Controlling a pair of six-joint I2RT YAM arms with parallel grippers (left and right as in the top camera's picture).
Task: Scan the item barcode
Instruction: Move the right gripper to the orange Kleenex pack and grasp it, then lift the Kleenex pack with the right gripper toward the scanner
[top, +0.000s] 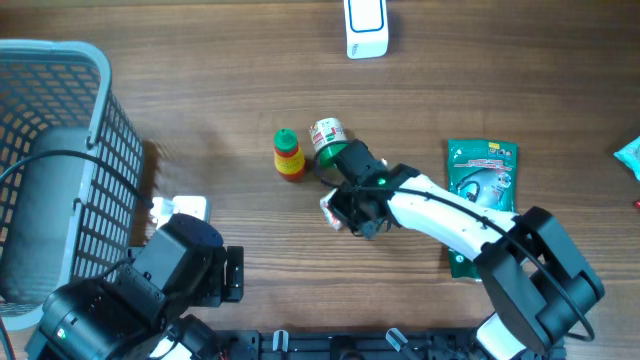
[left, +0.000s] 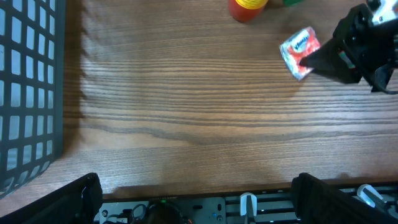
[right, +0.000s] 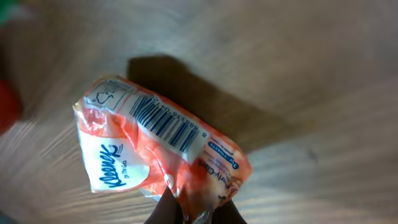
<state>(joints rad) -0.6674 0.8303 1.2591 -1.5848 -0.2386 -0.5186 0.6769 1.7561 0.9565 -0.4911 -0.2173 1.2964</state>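
Note:
The item is a small orange and white Kleenex tissue pack (right: 155, 149) held just above the wooden table, with its barcode (right: 166, 124) facing the right wrist camera. My right gripper (right: 193, 213) is shut on the pack's crinkled end. From overhead, the pack (top: 331, 208) pokes out to the left of the right gripper (top: 345, 212) at the table's middle. The left wrist view shows the pack (left: 300, 50) at the upper right. My left gripper (left: 199, 199) stands wide open and empty over the front edge, at the lower left.
A white scanner-like device (top: 367, 27) stands at the far edge. A yellow bottle with a green cap (top: 289, 155) and a green-lidded can (top: 328, 134) sit just behind the right gripper. A green pouch (top: 482, 180) lies to the right, a grey basket (top: 95, 120) to the left.

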